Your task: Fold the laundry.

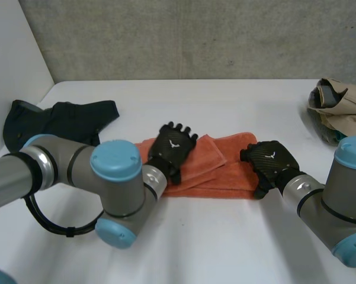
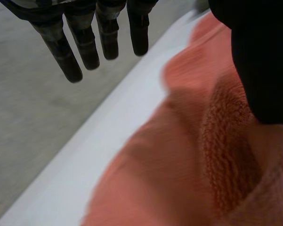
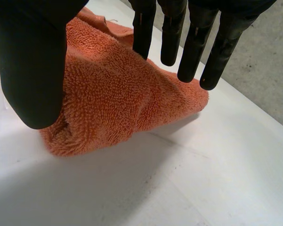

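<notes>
The folded orange towel (image 1: pixel 225 171) lies on the table (image 1: pixel 225 242), left hand (image 1: pixel 173 148) over its left half, right hand (image 1: pixel 271 158) at its right end, both hands' fingers (image 3: pixel 194 47) straight, spread, gripping nothing; a careless drag could undo its layers.

Holds the left hand (image 1: pixel 173 147) palm down, fingers (image 2: pixel 66 59) straight and slightly spread (thumb (image 2: pixel 263 66) set apart). Keeps the right hand (image 1: pixel 272 160) low beside it, fingers (image 3: pixel 193 52) straight, thumb (image 3: pixel 33 70) wide.

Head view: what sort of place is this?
Likely a robot lab bench: a white table, a plain grey wall behind, and laundry set out, an orange towel and a dark garment.
</notes>
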Robot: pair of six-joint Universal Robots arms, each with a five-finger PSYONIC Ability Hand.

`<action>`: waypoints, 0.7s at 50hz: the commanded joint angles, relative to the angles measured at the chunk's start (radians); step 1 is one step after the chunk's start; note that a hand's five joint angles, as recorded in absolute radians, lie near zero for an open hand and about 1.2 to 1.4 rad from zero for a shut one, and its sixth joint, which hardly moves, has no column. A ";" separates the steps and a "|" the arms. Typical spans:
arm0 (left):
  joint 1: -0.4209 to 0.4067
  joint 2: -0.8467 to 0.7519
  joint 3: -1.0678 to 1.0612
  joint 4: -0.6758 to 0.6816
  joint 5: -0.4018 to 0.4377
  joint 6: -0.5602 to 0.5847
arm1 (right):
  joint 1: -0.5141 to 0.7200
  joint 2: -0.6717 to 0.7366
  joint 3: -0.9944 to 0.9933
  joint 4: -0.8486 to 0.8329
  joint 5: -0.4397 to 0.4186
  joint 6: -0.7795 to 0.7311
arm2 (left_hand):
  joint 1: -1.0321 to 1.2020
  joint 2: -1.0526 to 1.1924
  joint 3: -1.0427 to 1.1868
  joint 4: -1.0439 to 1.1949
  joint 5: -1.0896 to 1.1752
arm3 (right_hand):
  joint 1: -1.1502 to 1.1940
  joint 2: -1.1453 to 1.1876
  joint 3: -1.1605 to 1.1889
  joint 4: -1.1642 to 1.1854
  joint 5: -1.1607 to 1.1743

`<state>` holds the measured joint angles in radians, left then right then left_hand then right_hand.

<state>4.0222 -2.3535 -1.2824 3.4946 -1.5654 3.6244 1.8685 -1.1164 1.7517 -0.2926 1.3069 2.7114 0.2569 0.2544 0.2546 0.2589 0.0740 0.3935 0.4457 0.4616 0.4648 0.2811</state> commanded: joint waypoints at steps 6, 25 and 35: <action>0.135 -0.024 0.101 0.044 -0.222 0.063 | 0.003 0.001 0.005 -0.003 0.002 -0.001 | 0.095 0.097 0.097 0.093 0.103 | 0.188 0.135 0.119 0.116 0.125; 0.006 0.089 -0.028 0.050 -0.101 0.040 | 0.000 0.003 0.017 -0.025 0.002 -0.013 | 0.071 0.074 0.073 0.069 0.079 | 0.326 0.273 0.257 0.254 0.264; 0.012 -0.047 0.119 0.052 -0.022 0.011 | 0.006 0.003 0.025 -0.025 0.002 -0.016 | 0.086 0.088 0.088 0.084 0.094 | 0.352 0.300 0.284 0.281 0.290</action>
<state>4.0272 -2.3027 -1.2689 3.5465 -1.6209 3.6404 1.8726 -1.1135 1.7728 -0.3181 1.3086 2.6962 0.3256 0.3201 0.3199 0.3147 0.1362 0.5460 0.6308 0.6352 0.6344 0.4366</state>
